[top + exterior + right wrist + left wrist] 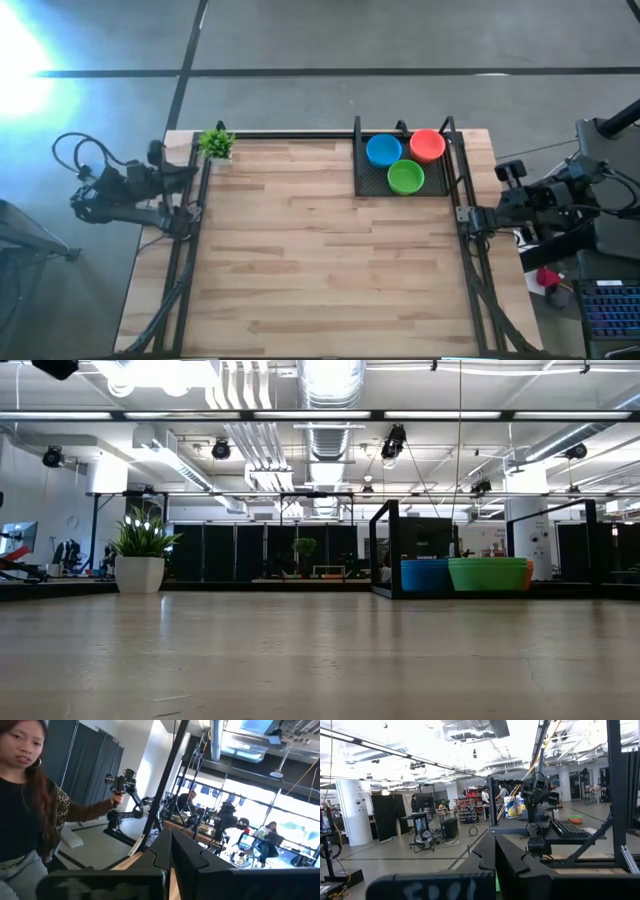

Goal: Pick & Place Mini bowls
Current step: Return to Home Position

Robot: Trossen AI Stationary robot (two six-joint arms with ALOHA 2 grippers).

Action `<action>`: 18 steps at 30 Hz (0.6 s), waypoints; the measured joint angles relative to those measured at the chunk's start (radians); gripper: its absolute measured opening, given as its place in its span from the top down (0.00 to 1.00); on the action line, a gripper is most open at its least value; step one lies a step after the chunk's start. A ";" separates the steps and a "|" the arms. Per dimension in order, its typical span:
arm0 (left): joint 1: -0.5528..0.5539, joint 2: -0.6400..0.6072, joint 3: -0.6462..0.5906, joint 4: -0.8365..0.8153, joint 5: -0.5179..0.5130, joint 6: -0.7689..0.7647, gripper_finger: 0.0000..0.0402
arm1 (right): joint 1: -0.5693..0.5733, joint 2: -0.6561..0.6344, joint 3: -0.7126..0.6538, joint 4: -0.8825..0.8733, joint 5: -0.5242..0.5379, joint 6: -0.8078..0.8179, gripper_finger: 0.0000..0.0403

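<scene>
- Mini bowls (405, 160) sit on the black shelf (366, 187) at the bench (320, 260) far right corner: blue bowl (384, 150), orange bowl (427, 144), green bowl (405, 177), close-set.
- Left pincer (494, 840) pinched shut, empty, folded at the left edge.
- Right pincer (171, 834) likewise, at the right edge.
- Homing: settle slowly, clear of the frame.

shelf (366, 186): far-right corner of surface (320, 260), holding blue bowl (383, 150), orange bowl (427, 145), green bowl (405, 177) close together | plant (215, 143): far-left corner | left arm (130, 190), right arm (535, 203): at side edges
</scene>
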 joint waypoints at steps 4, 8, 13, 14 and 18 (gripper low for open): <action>0.000 -0.034 -0.008 -0.011 0.003 0.000 1.00 | 0.000 0.006 -0.003 0.001 0.018 -0.001 0.98; 0.000 -0.042 -0.014 -0.027 0.003 0.013 1.00 | 0.000 -0.001 -0.010 0.001 0.018 -0.006 0.98; 0.000 -0.042 -0.025 -0.034 0.015 0.019 1.00 | 0.000 0.000 -0.029 0.014 0.018 -0.015 0.98; 0.000 -0.042 -0.030 -0.035 0.027 0.020 1.00 | 0.000 0.000 -0.040 0.023 0.018 -0.023 0.98; 0.000 -0.043 -0.074 0.005 0.036 0.047 1.00 | 0.000 -0.001 -0.108 0.074 0.018 -0.052 0.98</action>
